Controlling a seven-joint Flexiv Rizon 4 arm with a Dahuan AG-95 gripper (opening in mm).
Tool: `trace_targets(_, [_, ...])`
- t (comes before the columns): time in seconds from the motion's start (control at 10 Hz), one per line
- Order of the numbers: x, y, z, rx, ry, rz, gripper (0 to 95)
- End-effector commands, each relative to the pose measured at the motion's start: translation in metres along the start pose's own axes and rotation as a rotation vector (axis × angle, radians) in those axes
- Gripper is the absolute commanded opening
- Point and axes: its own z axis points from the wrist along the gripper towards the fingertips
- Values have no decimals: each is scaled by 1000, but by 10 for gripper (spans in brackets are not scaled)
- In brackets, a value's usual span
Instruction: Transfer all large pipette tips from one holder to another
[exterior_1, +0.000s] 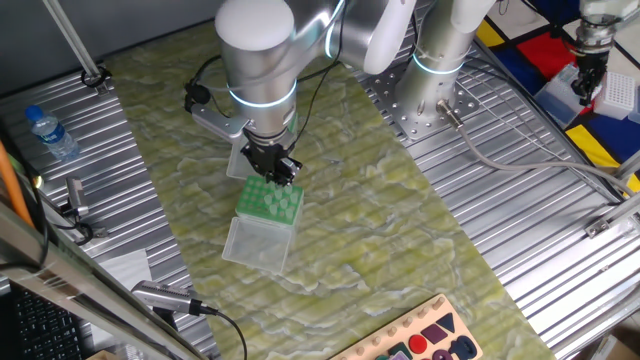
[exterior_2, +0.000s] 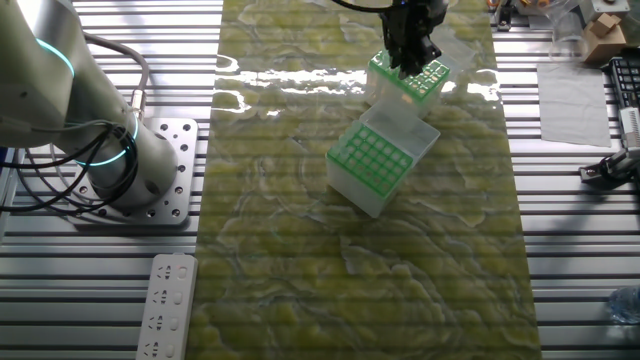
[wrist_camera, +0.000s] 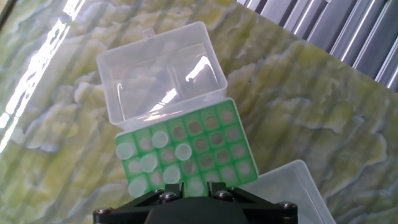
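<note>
A green-topped holder (wrist_camera: 205, 146) with its clear lid (wrist_camera: 161, 68) swung open fills the hand view. Several large pipette tips (wrist_camera: 183, 151) stand in its left holes as whitish round tops; the holes on the right are empty. My gripper (wrist_camera: 196, 190) hangs over the holder's near edge, and a blurred whitish round top shows in the narrow gap between the fingers. In the other fixed view the gripper (exterior_2: 410, 58) is over the far holder (exterior_2: 425, 80). A second green-topped holder (exterior_2: 368, 158) stands nearer the camera, its clear lid (exterior_2: 405, 125) open.
Both holders rest on a green-yellow marbled mat (exterior_2: 300, 260) with ribbed metal table on either side. A water bottle (exterior_1: 50, 132) lies at the left, a coloured shape board (exterior_1: 430, 338) at the front, and a second arm's base (exterior_2: 110, 160) with a white power strip (exterior_2: 165, 305) beside the mat.
</note>
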Motion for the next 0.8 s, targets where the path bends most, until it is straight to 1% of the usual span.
trace_targets(0.1, [-1, 0, -1, -2, 2, 2, 0])
trace_targets(0.3, [-1, 1, -4, -2, 4, 2, 0])
trace_targets(0.5, [-1, 2, -12, -5, 5, 0, 0])
trace_targets(0.6, [-1, 5, -25, -4, 10, -2, 0])
trace_targets(0.7, [-2, 8, -40, 2, 24, -9, 0])
trace_targets(0.8, [-1, 9, -48, 9, 29, -21, 0])
